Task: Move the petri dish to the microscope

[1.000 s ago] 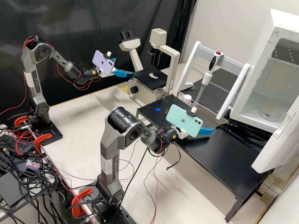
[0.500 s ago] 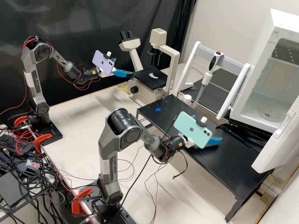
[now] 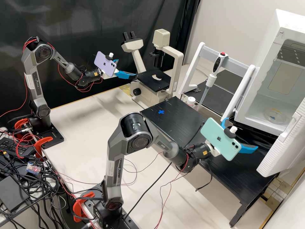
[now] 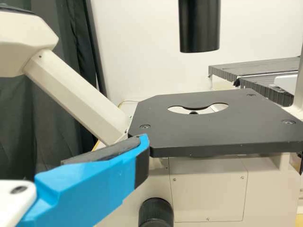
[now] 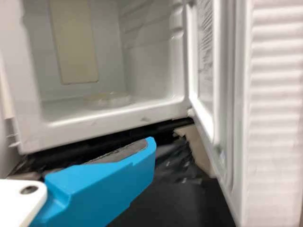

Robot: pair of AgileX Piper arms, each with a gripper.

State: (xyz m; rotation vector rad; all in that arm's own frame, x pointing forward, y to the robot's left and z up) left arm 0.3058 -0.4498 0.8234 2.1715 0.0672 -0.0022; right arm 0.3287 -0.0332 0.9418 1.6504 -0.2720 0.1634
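The dish (image 3: 275, 115) is inside the cabinet (image 3: 265, 124), behind its front edge. The door (image 3: 284, 149) is open; grasp, carry and placing remain. Right gripper (image 3: 240, 133) is wide outside; left gripper (image 3: 127, 67), fingers apart, is near the microscope stage (image 3: 149, 83).

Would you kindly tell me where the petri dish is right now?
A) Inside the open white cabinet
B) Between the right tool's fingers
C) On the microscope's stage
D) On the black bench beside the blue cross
A: the petri dish lies on the floor of the white cabinet, whose door stands open.
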